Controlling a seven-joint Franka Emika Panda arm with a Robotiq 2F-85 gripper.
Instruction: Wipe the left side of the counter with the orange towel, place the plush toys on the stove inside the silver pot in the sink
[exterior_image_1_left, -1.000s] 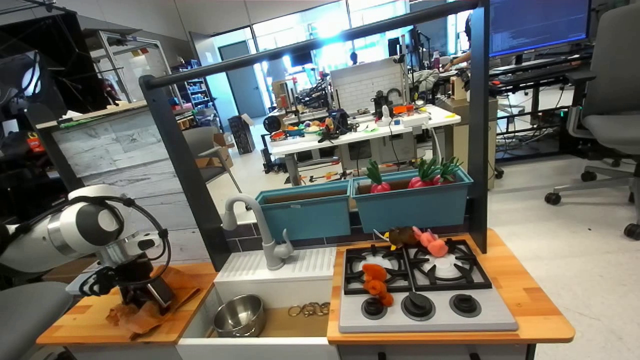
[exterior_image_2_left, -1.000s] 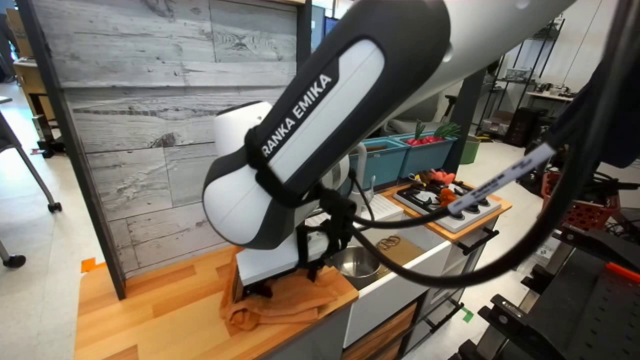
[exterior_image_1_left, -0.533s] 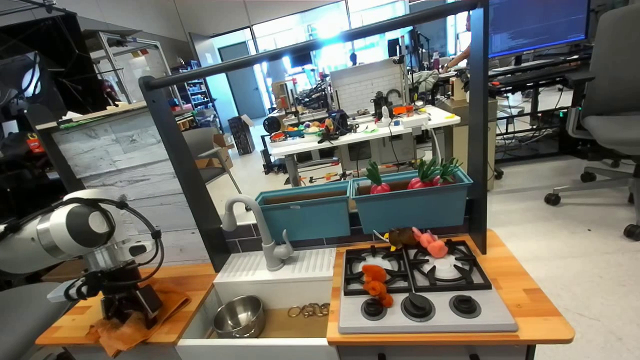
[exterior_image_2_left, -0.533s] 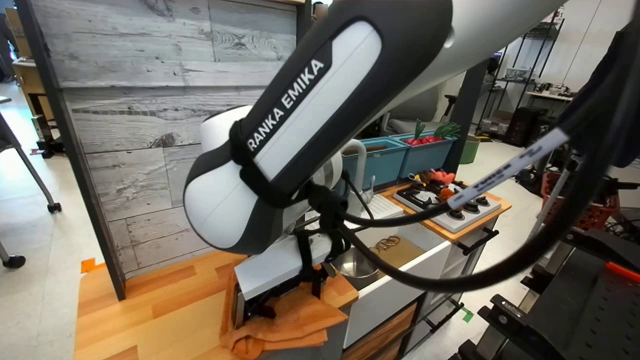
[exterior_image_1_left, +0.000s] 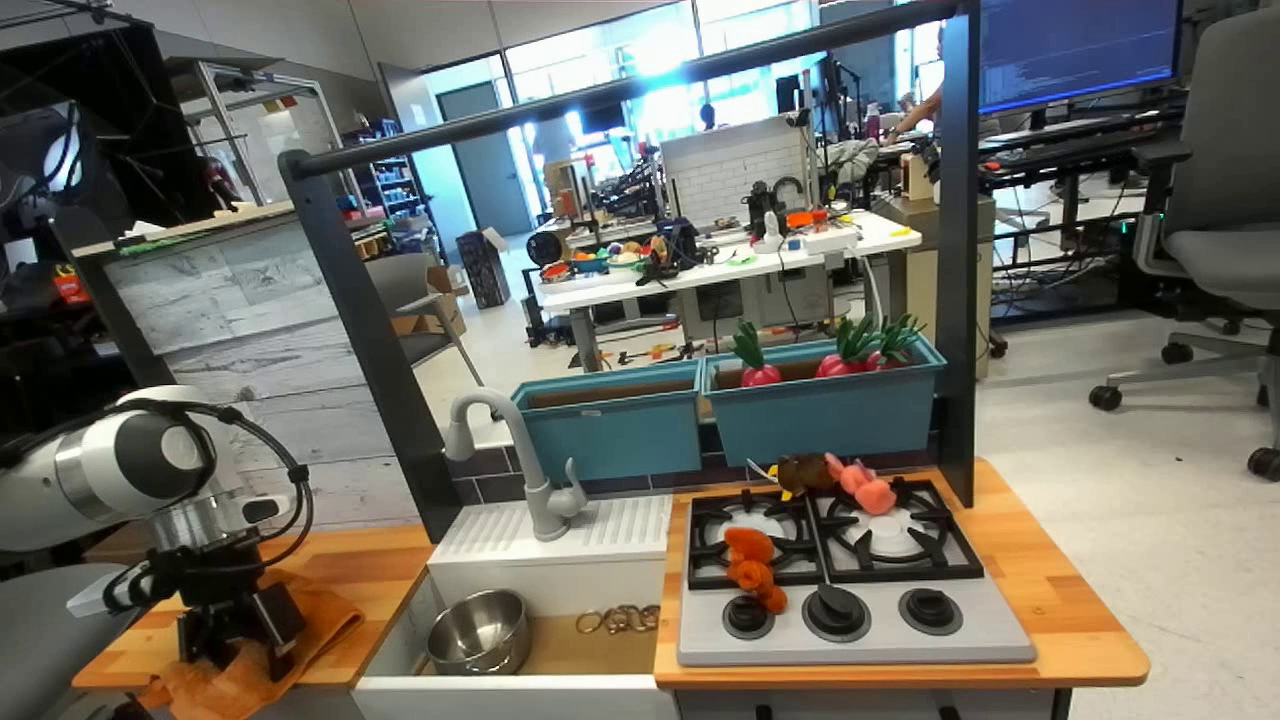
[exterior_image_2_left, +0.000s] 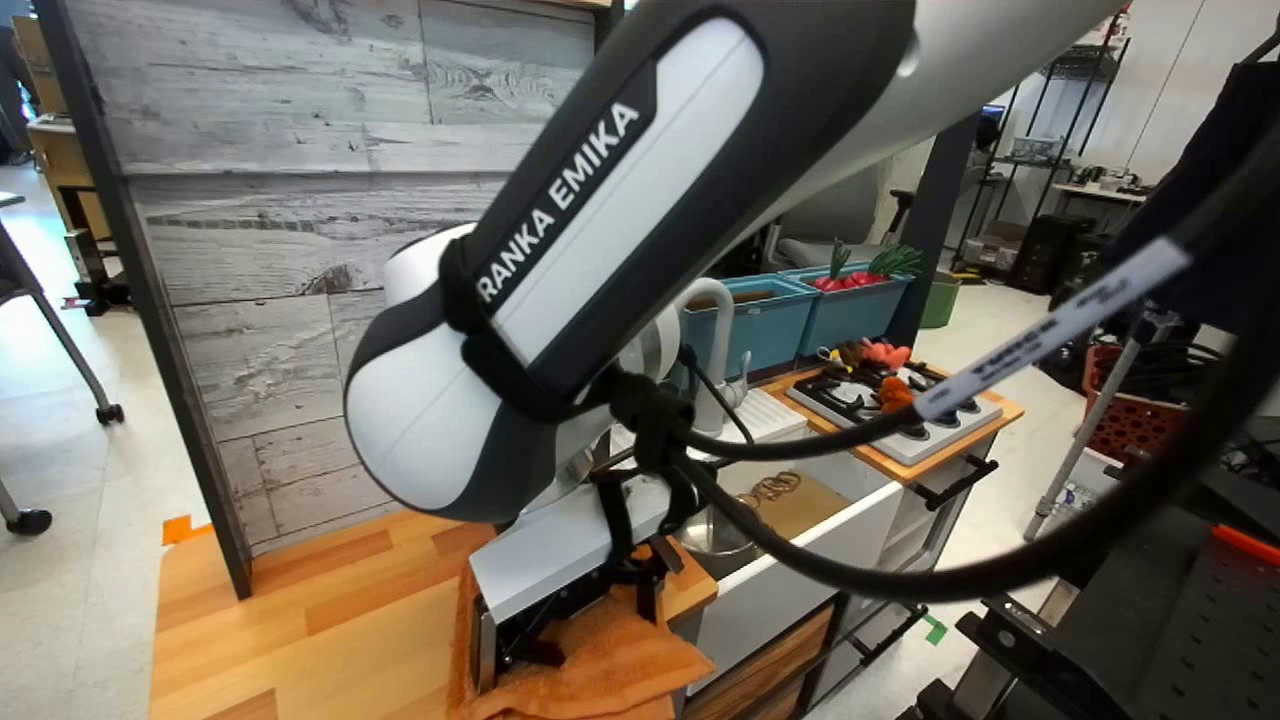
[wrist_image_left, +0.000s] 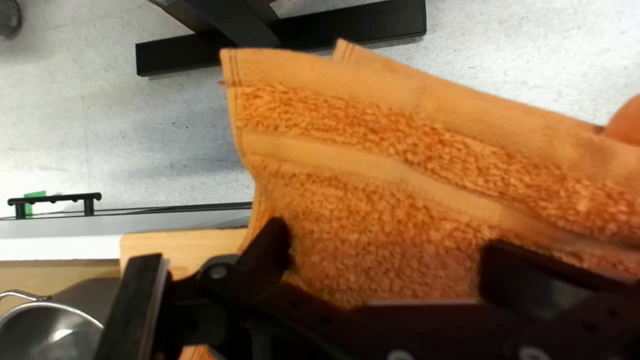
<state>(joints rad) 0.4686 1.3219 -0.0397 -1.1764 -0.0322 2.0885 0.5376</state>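
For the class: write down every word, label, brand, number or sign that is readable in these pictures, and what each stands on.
"RANKA EMIKA": on the white-and-black robot arm, in an exterior view; a black strap sits right before the R.
White sleeve label on a thin black cable: too blurred to read.
Blue-lit rectangular monitor screen: lines too small to read.
Nothing else is legible.
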